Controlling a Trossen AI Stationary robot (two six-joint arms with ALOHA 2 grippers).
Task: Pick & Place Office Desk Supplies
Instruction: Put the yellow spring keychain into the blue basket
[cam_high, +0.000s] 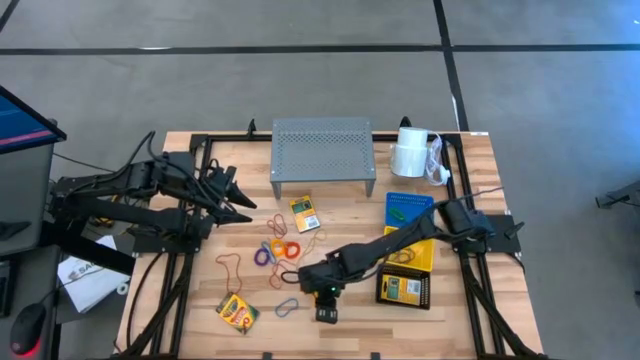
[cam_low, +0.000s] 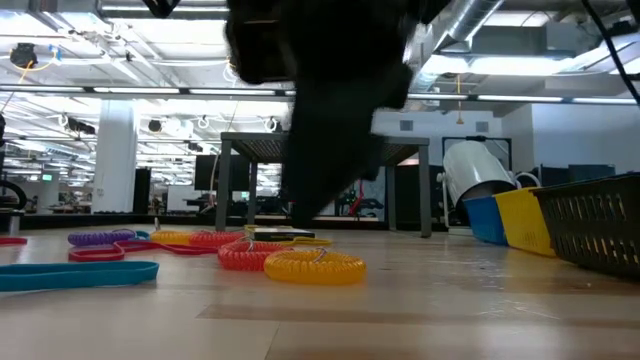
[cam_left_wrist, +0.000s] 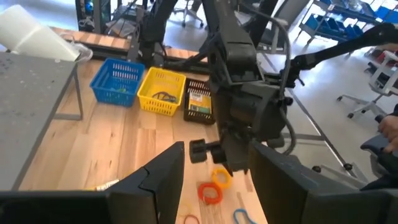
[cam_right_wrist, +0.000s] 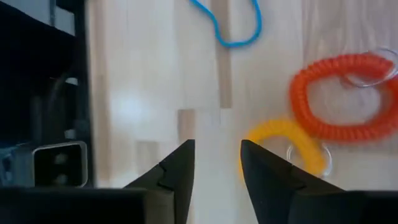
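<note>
We see the right gripper (cam_right_wrist: 217, 162), jaws a little apart and holding nothing, hanging low over the table with the yellow coil loop (cam_right_wrist: 289, 149) lying flat just off to one side of its fingertips, touching the red coil loop (cam_right_wrist: 345, 96); the left arm waits well apart.

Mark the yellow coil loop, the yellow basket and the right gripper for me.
yellow coil loop (cam_low: 314, 266), low view, middle of its front edge.
yellow basket (cam_left_wrist: 163, 92), left wrist view, front wall.
right gripper (cam_right_wrist: 217, 163), right wrist view, gap midway between its open fingertips.
</note>
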